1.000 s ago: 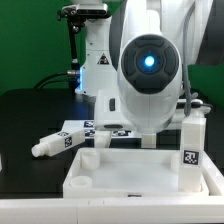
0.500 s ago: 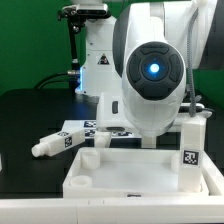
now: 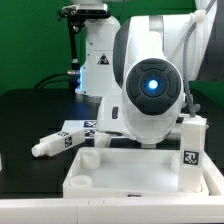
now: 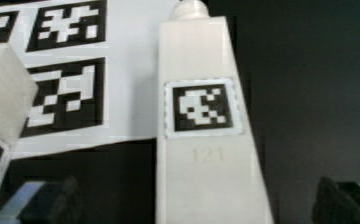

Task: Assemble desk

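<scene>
Black table [image 3: 20, 110] holds a rimmed white tabletop [image 3: 140, 187]. The wrist view shows the gripper [image 4: 191, 203], its blurred fingers [image 4: 349, 200] apart astride a smooth blocky leg [image 4: 209, 170].

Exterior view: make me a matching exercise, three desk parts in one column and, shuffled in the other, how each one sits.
Column one:
1. tabletop panel
2. tagged leg on the exterior view's right
3. leg on the exterior view's left

Column two:
A. lying on its side on the black table
B. lying flat, rim up, nearest the camera
C. standing upright

Pairs: 1-B, 2-C, 3-A.
</scene>
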Available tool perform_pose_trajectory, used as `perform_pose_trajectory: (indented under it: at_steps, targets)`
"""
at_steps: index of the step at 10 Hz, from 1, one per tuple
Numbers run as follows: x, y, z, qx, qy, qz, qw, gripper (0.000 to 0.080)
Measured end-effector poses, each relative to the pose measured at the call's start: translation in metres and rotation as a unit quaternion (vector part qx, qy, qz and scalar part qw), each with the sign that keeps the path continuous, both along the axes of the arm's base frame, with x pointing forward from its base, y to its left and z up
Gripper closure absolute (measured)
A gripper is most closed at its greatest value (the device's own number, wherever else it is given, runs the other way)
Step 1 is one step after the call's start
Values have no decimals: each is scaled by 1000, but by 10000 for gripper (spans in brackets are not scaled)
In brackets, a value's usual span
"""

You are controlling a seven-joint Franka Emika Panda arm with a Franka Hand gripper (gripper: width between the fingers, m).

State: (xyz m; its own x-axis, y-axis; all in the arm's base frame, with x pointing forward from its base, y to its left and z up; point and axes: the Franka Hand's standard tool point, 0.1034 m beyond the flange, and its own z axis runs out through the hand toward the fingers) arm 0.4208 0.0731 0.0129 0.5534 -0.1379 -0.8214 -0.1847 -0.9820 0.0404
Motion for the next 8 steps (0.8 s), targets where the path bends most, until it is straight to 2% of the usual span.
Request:
perform_pose_trajectory:
  at_steps: [2, 4, 5, 6, 7, 8]
  targets:
    - [1, -1, 0, 0, -1, 0, 1000, 150]
    - [1, -2, 0, 0, -1, -1, 1000, 407]
    - [1, -2, 0, 0, -1, -1, 1000, 407]
    - [1, -2, 0, 0, -1, -1, 1000, 514]
    - [3, -3, 2, 0, -2, -2, 1000, 514]
    - [10, -8, 18, 6, -2, -4, 1000, 514]
